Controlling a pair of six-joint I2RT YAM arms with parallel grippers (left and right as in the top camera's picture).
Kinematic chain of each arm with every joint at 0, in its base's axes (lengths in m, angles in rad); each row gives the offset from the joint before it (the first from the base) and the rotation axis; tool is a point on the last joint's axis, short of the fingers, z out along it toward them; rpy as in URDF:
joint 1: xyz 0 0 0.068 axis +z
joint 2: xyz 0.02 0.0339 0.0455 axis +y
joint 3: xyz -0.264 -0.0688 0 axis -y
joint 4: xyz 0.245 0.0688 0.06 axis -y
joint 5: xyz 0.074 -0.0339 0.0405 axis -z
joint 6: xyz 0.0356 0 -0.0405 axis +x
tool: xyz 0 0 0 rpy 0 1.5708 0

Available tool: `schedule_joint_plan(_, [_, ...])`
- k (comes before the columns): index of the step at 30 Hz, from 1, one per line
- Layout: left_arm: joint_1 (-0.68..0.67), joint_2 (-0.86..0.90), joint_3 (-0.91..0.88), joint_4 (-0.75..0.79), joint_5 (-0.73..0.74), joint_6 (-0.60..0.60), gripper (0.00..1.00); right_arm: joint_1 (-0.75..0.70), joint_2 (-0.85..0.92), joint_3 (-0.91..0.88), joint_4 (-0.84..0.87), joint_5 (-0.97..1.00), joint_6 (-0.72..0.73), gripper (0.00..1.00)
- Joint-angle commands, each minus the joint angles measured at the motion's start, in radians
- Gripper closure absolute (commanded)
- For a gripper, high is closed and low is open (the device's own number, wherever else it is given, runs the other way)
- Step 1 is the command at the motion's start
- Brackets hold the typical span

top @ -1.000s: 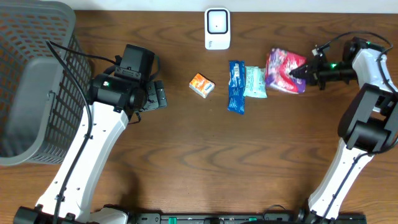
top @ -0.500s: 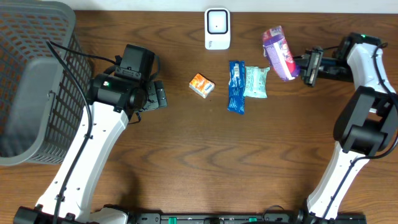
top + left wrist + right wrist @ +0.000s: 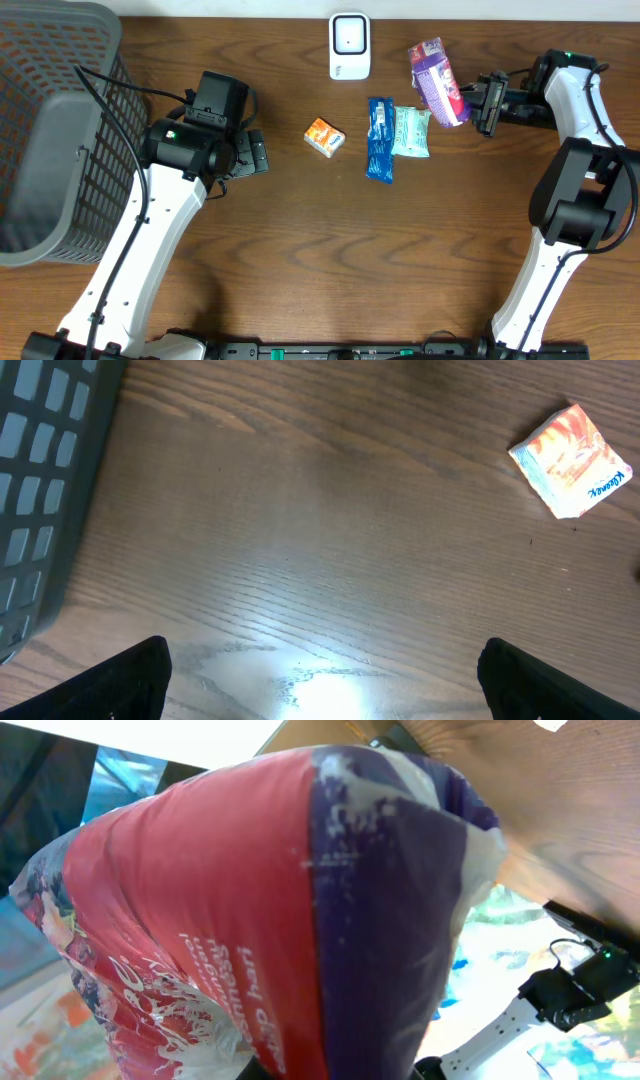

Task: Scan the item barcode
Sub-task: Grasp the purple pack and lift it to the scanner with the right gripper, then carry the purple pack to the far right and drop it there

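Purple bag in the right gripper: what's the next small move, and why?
Probably carry the purple bag left toward the white scanner. The right gripper is shut on it, and it is off to the right of the scanner, not in front of its face.

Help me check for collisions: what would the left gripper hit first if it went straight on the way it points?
Probably the bare brown wooden table: the left wrist view shows only wood ahead of the open left gripper. The orange-and-white packet lies off to one side, though tilt is hard to judge.
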Motion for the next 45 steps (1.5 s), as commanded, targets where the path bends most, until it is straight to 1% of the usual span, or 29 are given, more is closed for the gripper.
schedule_joint_plan(1, [0.003,-0.001,0.004,-0.004,-0.009,-0.005,0.02,0.005,-0.022,0.003,-0.001,-0.048,-0.029,0.99])
schedule_joint_plan(9, [0.003,-0.001,0.004,-0.004,-0.009,-0.005,0.02,0.012,-0.022,0.003,0.0,-0.048,-0.029,0.99])
schedule_joint_plan(12, [0.003,-0.001,0.004,-0.004,-0.009,-0.005,0.02,0.029,-0.022,0.003,0.006,-0.047,-0.093,0.99])
schedule_joint_plan(15, [0.003,-0.001,0.004,-0.004,-0.009,-0.005,0.02,0.069,-0.022,0.003,0.016,-0.046,-0.122,0.99])
schedule_joint_plan(17, [0.003,-0.001,0.004,-0.004,-0.009,-0.005,0.02,0.106,-0.022,0.004,0.103,-0.046,-0.052,0.99])
schedule_joint_plan(18, [0.003,-0.001,0.004,-0.004,-0.009,-0.005,0.02,0.127,-0.022,0.004,0.206,-0.045,0.045,0.99])
schedule_joint_plan(19, [0.003,-0.001,0.004,-0.004,-0.009,-0.005,0.02,0.135,-0.022,0.004,0.251,-0.045,0.1,0.99])
schedule_joint_plan(20, [0.003,-0.001,0.004,-0.004,-0.009,-0.005,0.02,0.157,-0.022,0.004,0.414,-0.031,0.248,0.99])
schedule_joint_plan(21, [0.003,-0.001,0.004,-0.004,-0.009,-0.005,0.02,0.171,-0.022,0.004,0.54,-0.002,0.36,0.99])
schedule_joint_plan(22, [0.003,-0.001,0.004,-0.004,-0.009,-0.005,0.02,0.183,-0.022,0.004,0.666,0.039,0.46,0.99])
schedule_joint_plan(23, [0.003,-0.001,0.004,-0.004,-0.009,-0.005,0.02,0.203,-0.022,0.004,0.875,0.121,0.597,0.99])
schedule_joint_plan(24, [0.003,-0.001,0.004,-0.004,-0.009,-0.005,0.02,0.221,-0.022,0.004,1.042,0.187,0.679,0.99])
schedule_joint_plan(25, [0.003,-0.001,0.004,-0.004,-0.009,-0.005,0.02,0.234,-0.022,0.004,1.16,0.227,0.731,0.99])
schedule_joint_plan(26, [0.003,-0.001,0.004,-0.004,-0.009,-0.005,0.02,0.253,-0.022,0.004,1.333,0.285,0.799,0.99])
schedule_joint_plan(27, [0.003,-0.001,0.004,-0.004,-0.009,-0.005,0.02,0.26,-0.022,0.004,1.403,0.312,0.818,0.99])
schedule_joint_plan(28, [0.003,-0.001,0.004,-0.004,-0.009,-0.005,0.02,0.279,-0.022,0.004,1.553,0.412,0.828,0.99])
schedule_joint_plan(29, [0.003,-0.001,0.004,-0.004,-0.009,-0.005,0.02,0.291,-0.022,0.004,1.599,0.504,0.816,0.99])
schedule_joint_plan(31, [0.003,-0.001,0.004,-0.004,-0.009,-0.005,0.02,0.32,-0.022,0.004,1.582,0.706,0.812,0.99])
schedule_joint_plan(32, [0.003,-0.001,0.004,-0.004,-0.009,-0.005,0.02,0.349,-0.019,0.004,1.561,0.845,0.798,0.99])
schedule_joint_plan(33, [0.003,-0.002,0.004,-0.004,-0.009,-0.005,0.02,0.365,-0.019,0.004,1.556,0.906,0.789,0.99])
schedule_joint_plan(35, [0.003,-0.001,0.004,-0.004,-0.009,-0.005,0.02,0.436,-0.018,0.004,1.572,1.138,0.737,0.99])
schedule_joint_plan(38, [0.003,-0.001,0.004,-0.004,-0.009,-0.005,0.02,0.521,-0.018,0.004,1.628,1.389,0.694,0.99])
schedule_joint_plan(39, [0.003,-0.001,0.004,-0.004,-0.009,-0.005,0.02,0.528,-0.018,0.003,1.629,1.413,0.69,0.99])
schedule_joint_plan(40, [0.003,-0.001,0.004,-0.004,-0.009,-0.005,0.02,0.547,-0.018,0.004,1.627,1.492,0.689,0.99])
schedule_joint_plan(41, [0.003,-0.001,0.004,-0.004,-0.009,-0.005,0.02,0.557,-0.018,0.004,1.628,1.524,0.689,0.99])
schedule_joint_plan(44, [0.003,-0.001,0.004,-0.004,-0.009,-0.005,0.02,0.56,-0.015,0.003,1.628,1.549,0.669,0.99])
schedule_joint_plan(45, [0.003,-0.001,0.004,-0.004,-0.009,-0.005,0.02,0.552,-0.015,0.004,1.629,1.551,0.632,0.99])
